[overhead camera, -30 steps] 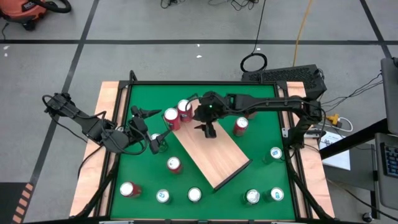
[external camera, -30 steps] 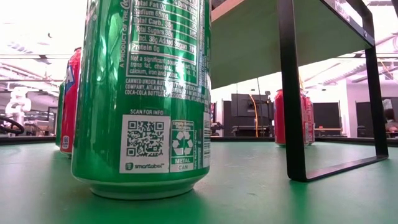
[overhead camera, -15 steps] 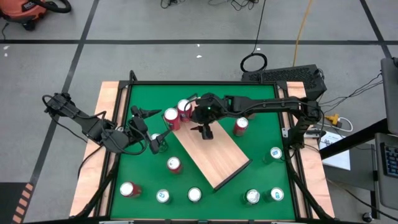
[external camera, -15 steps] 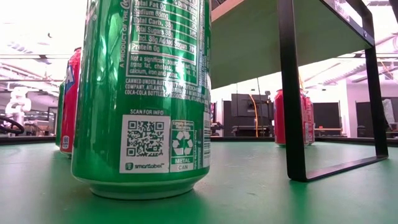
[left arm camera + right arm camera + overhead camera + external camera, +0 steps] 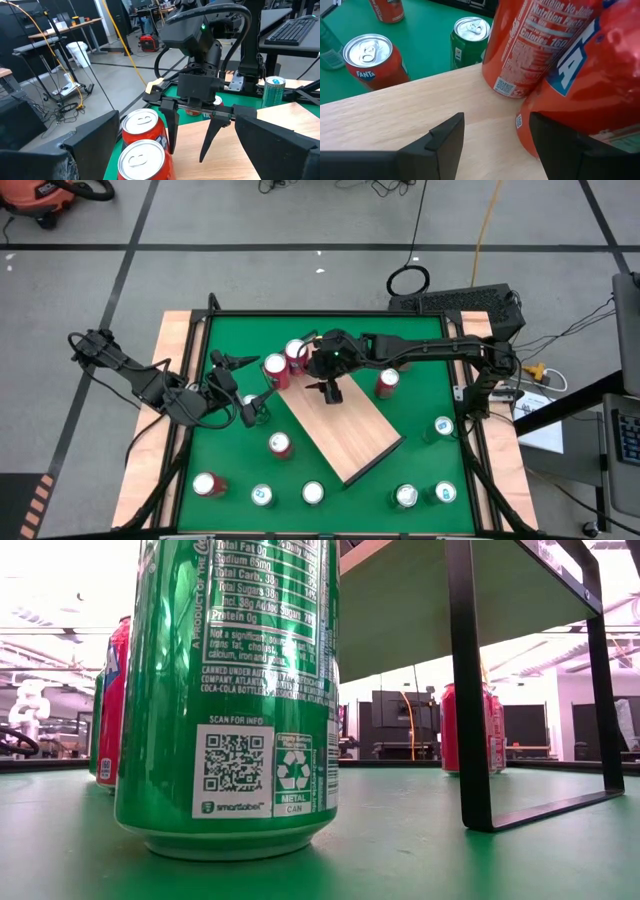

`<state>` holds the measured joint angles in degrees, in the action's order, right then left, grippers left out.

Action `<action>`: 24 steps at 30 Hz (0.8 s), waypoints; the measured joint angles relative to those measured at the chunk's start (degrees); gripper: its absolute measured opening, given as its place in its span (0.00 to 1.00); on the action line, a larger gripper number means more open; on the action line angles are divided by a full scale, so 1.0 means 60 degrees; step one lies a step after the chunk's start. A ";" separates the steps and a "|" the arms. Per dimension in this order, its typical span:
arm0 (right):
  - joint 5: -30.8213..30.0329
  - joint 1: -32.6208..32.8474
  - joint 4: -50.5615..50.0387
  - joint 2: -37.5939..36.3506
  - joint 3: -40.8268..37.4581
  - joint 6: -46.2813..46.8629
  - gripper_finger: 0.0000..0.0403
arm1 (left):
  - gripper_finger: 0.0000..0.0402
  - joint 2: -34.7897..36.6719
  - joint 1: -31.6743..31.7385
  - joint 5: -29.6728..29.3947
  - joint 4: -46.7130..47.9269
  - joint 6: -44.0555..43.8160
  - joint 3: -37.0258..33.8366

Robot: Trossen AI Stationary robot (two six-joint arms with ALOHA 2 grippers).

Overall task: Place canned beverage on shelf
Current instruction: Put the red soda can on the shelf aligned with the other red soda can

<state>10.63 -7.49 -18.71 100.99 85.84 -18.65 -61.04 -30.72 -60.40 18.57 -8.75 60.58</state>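
Observation:
The shelf (image 5: 345, 430), a light wood board on dark legs, stands slantwise on the green table (image 5: 420, 465). Two red cans (image 5: 275, 368) (image 5: 297, 352) stand upright on its far left corner. My right gripper (image 5: 329, 390) hangs just above the board beside them, open, with only bare wood between its fingers (image 5: 495, 125). One finger (image 5: 171, 131) stands close beside the farther can (image 5: 142, 125); I cannot tell whether it touches it. My left gripper (image 5: 240, 387) waits wide open, level, left of the shelf and facing the cans.
A green can (image 5: 258, 408) stands close by my left gripper. Red cans (image 5: 279, 444) (image 5: 208, 484) (image 5: 387, 382) and several green ones along the near edge (image 5: 313, 493) (image 5: 405, 497) stand on the table. In the low view a green can (image 5: 230, 690) is near, beside the shelf's leg (image 5: 470, 690).
My right gripper has tipped a little, and its fingers have swung slightly toward the two red cans. Its opening is unchanged. The cans and the shelf stand as before.

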 joint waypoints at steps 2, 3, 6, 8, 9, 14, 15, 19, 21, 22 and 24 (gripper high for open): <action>0.0000 0.0000 0.0060 0.0000 0.0000 -0.0009 0.53 | 0.99 -0.0003 0.0000 0.0000 0.0000 0.0000 -0.0004; -0.0001 0.0000 0.0083 0.0000 0.0000 -0.0029 0.53 | 0.99 -0.0003 0.0000 0.0000 0.0000 0.0000 -0.0002; -0.0011 -0.0007 0.0085 0.0000 0.0000 -0.0113 0.53 | 0.99 -0.0003 0.0000 0.0000 -0.0002 0.0000 -0.0004; -0.0011 -0.0007 0.0085 0.0000 0.0000 -0.0114 0.53 | 0.99 -0.0004 0.0000 0.0000 -0.0004 -0.0001 -0.0004; -0.0011 -0.0007 0.0085 0.0000 0.0000 -0.0113 0.53 | 0.99 -0.0007 0.0000 0.0000 0.0000 -0.0004 -0.0004; -0.0007 0.0039 -0.0181 -0.0089 0.0000 -0.0106 0.53 | 0.99 -0.0007 -0.0003 0.0000 0.0000 -0.0004 -0.0004; -0.0018 0.0069 -0.0331 -0.0185 -0.0002 -0.0064 0.53 | 0.99 -0.0007 0.0000 0.0000 0.0000 -0.0004 -0.0004; -0.0043 0.0287 -0.1237 -0.0951 -0.0004 0.0232 0.53 | 0.99 -0.0010 0.0000 0.0003 0.0000 -0.0004 -0.0004; -0.0346 0.0460 -0.1996 -0.1426 -0.0004 0.0522 0.53 | 0.99 -0.0014 0.0000 0.0004 0.0000 -0.0004 -0.0004; -0.0648 0.0565 -0.2405 -0.1661 -0.0004 0.0693 0.53 | 0.99 -0.0014 -0.0004 0.0004 0.0000 -0.0004 -0.0004; -0.1486 0.0807 -0.3426 -0.2111 -0.0004 0.1096 0.53 | 0.99 -0.0020 0.0000 0.0004 -0.0004 -0.0016 -0.0004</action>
<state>1.72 -2.65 -39.26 88.33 85.82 -12.08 -61.16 -30.72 -60.38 18.55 -8.85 60.55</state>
